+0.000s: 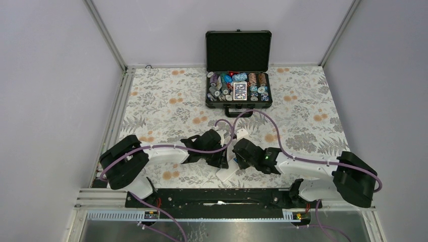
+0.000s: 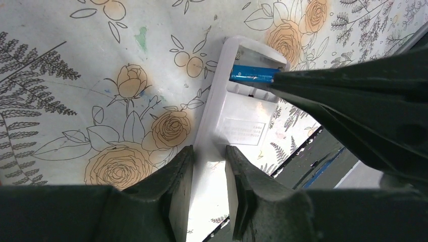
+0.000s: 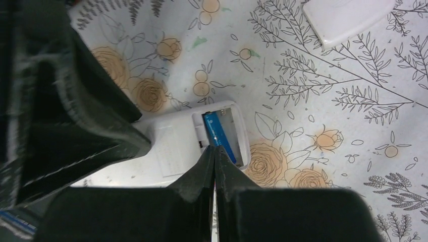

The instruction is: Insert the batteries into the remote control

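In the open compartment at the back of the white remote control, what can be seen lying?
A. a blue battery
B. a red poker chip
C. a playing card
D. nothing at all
A: in the right wrist view a blue battery lies in the open compartment of the remote control, just ahead of the closed tips of the right gripper.

The left gripper (image 2: 208,154) and right gripper (image 3: 215,151) crowd the remote control (image 2: 242,116) from 2 sides, partly covering its open bay. A white cover (image 3: 348,17) lies near. Bare tablecloth (image 1: 166,106) runs wide toward the open case (image 1: 238,55) at the back.
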Controlling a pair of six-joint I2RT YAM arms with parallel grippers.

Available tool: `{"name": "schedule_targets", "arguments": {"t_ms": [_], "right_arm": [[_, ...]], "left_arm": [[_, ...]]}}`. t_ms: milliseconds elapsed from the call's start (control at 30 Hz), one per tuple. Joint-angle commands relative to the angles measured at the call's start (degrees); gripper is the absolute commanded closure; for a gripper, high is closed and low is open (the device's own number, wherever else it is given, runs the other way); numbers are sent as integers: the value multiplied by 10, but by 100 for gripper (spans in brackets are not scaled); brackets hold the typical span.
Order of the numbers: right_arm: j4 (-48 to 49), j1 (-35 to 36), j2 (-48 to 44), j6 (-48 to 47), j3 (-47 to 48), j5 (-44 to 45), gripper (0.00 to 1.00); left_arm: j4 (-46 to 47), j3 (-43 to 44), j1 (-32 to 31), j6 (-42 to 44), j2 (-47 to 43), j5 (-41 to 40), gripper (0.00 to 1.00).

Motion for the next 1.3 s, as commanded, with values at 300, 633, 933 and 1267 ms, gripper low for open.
{"name": "schedule_targets", "arguments": {"t_ms": [300, 633, 933, 1267], "right_arm": [[-23, 13, -66, 16, -1, 34, 86], [18, 12, -20, -3, -12, 31, 69], [34, 11, 23, -16, -8, 41, 69], [28, 11, 52, -3, -17, 23, 68]], "left_arm": [[9, -2, -10, -9, 16, -16, 71], [-11, -1, -10, -2, 0, -30, 71], [-7, -6, -10, -2, -2, -31, 71], [-3, -11, -10, -1, -5, -30, 71]]}}
